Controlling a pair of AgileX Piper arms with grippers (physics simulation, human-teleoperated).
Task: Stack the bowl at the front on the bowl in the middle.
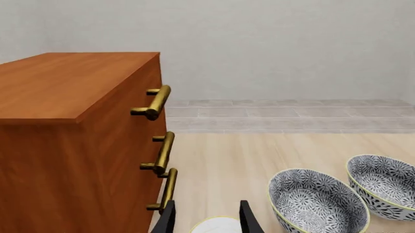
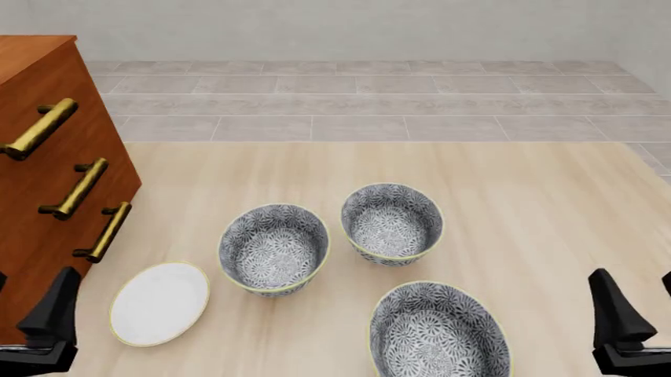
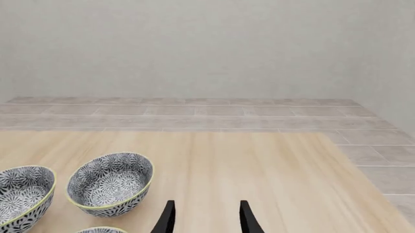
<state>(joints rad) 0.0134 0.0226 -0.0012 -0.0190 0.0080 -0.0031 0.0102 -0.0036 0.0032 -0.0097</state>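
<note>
Three patterned bowls sit upright on the bench, the bowl at the front nearest the arms, the bowl in the middle beside a white plate, while the left gripper and right gripper hover open, holding nothing.

Front bowl cut by bottom edge; cabinet cropped left.
</note>
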